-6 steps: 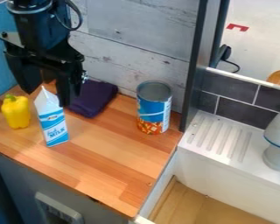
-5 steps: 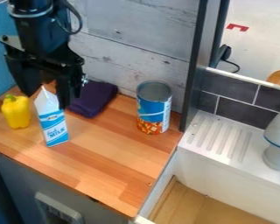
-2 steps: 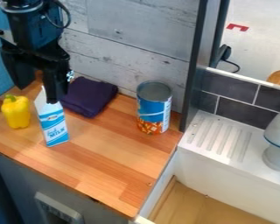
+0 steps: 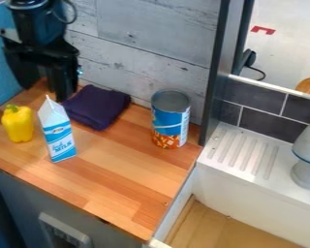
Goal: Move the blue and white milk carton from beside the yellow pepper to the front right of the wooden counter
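One fixed camera slants down over the counter (image 4: pixel 112 167).

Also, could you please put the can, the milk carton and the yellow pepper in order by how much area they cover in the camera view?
1. Can
2. Milk carton, tall but narrower
3. Yellow pepper, clearly the smallest

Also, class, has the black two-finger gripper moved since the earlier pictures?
Yes, the gripper has moved up and slightly left in the view, judged against the unmoved, folded purple cloth.
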`<state>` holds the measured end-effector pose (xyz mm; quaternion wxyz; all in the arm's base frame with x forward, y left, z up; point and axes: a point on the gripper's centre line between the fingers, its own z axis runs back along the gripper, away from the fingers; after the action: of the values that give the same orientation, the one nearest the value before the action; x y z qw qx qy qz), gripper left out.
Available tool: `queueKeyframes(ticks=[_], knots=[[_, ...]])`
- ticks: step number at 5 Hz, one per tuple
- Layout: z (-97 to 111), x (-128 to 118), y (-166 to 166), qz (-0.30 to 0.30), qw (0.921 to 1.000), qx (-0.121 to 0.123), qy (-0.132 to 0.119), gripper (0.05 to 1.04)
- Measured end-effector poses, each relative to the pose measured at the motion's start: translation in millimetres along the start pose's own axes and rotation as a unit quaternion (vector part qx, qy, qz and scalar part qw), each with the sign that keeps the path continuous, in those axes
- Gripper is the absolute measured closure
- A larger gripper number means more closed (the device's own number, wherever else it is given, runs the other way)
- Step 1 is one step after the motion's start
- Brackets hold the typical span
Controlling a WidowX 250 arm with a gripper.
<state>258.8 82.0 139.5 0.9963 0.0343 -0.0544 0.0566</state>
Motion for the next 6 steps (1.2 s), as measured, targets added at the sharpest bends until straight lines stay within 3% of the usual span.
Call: queueKeyframes(ticks=[2, 3, 4, 5, 6], knots=[[-3, 36, 43, 0.144, 0.9894, -0.012, -0.019, 0.083], [-11, 41, 56, 0.238, 0.9703, -0.032, -0.032, 0.083], [-27, 44, 62, 0.283, 0.9584, -0.023, -0.030, 0.083], [-45, 39, 60, 0.295, 0.9553, -0.001, -0.010, 0.083], [-55, 42, 49, 0.299, 0.9542, 0.006, -0.004, 0.083]])
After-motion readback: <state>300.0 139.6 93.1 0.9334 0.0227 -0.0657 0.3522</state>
